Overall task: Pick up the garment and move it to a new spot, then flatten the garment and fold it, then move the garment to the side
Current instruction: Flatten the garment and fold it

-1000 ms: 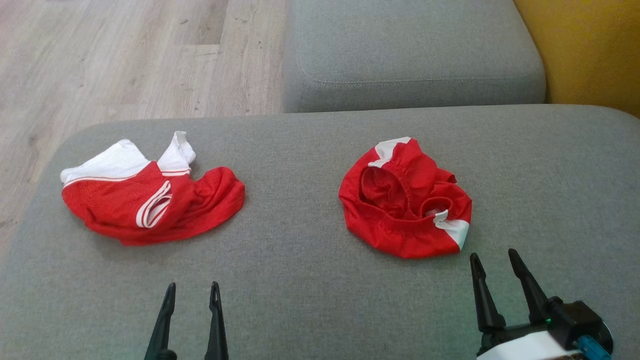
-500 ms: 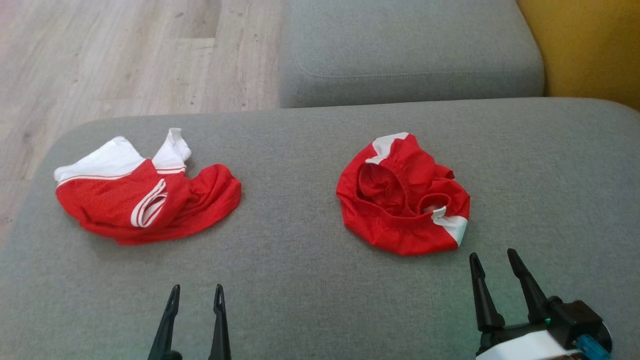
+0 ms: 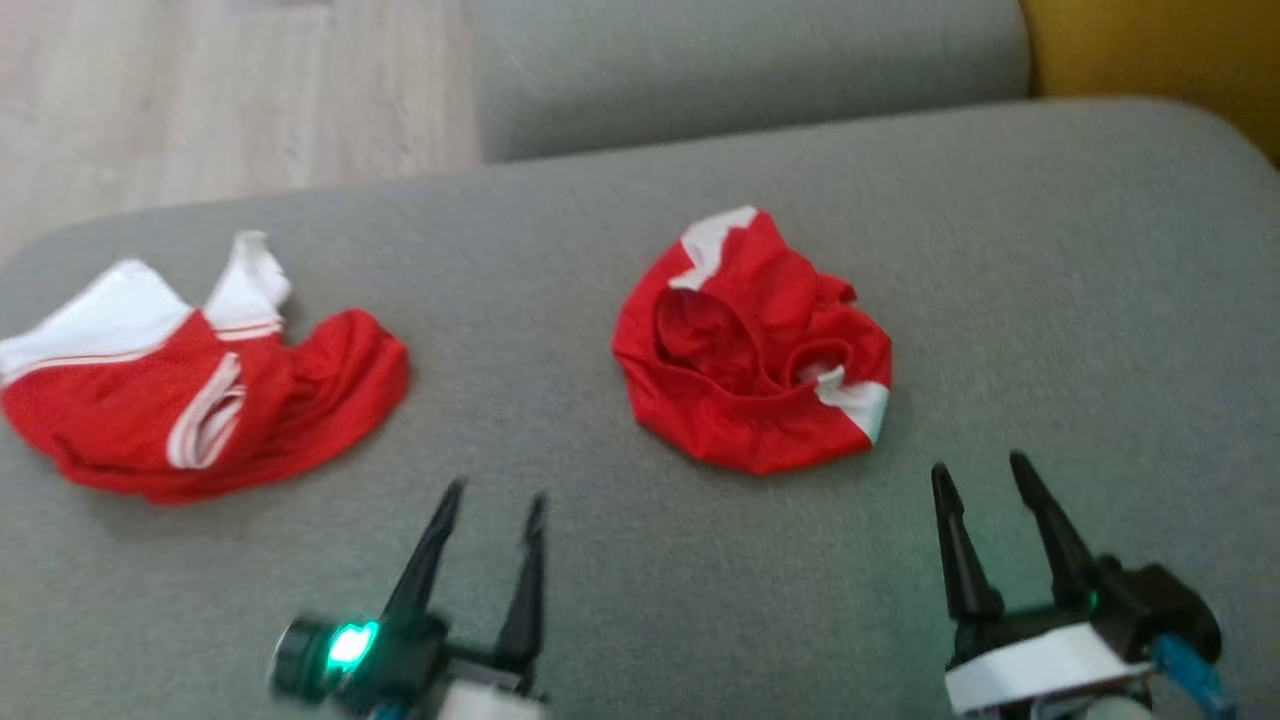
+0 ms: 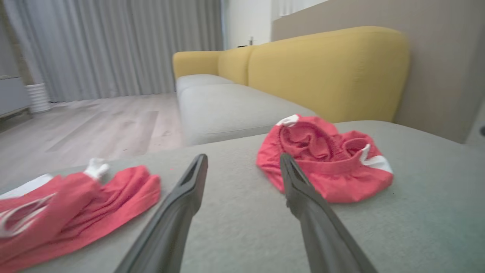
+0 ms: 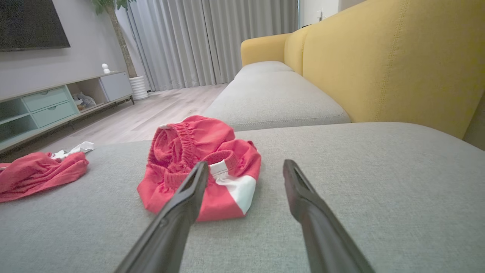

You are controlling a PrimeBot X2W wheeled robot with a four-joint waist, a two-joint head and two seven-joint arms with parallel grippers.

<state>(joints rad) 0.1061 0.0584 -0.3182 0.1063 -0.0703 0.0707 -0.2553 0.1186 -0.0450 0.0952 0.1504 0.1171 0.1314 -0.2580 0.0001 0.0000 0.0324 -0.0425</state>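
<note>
Presently left tool (image 3: pixel 498 490) and right tool (image 3: pixel 978 463) hover spread, empty; red shorts (image 3: pixel 755 345) and red top (image 3: pixel 190 400) lie crumpled on cushion (image 3: pixel 1050 300).

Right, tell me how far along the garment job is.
Done: nothing yet. The red shorts and the red top both lie crumpled on the grey cushion. In hand: the left gripper and right gripper are open and empty, above the cushion and short of the clothes. Left: pick up, move, flatten, fold, set aside.
</note>
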